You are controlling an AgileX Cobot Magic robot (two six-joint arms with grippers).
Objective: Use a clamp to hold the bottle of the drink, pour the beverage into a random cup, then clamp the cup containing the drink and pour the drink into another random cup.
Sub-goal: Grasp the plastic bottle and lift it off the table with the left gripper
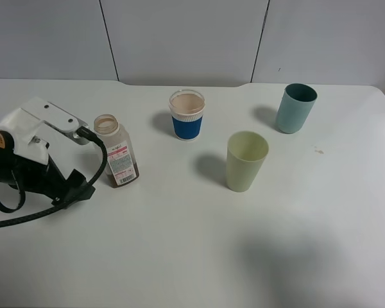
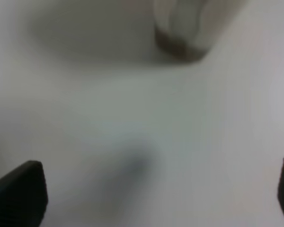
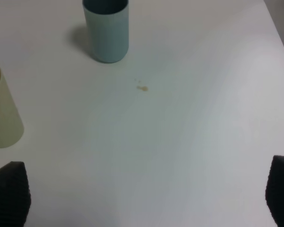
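1. Left gripper sat low at far left, jaws wide apart, empty, just beside the bottle.
2. Bottle stood upright, uncapped, with little brown beverage at the bottom. Probably light, thin-walled, slippery; grip at mid-label.
3. Yellow-green cup stood mid-scene; probably light, tippy.
4. Right gripper was wide open, empty.

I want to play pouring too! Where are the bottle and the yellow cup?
bottle (image 1: 120,163): high view, on its label.
yellow cup (image 1: 245,170): high view, on its side wall.
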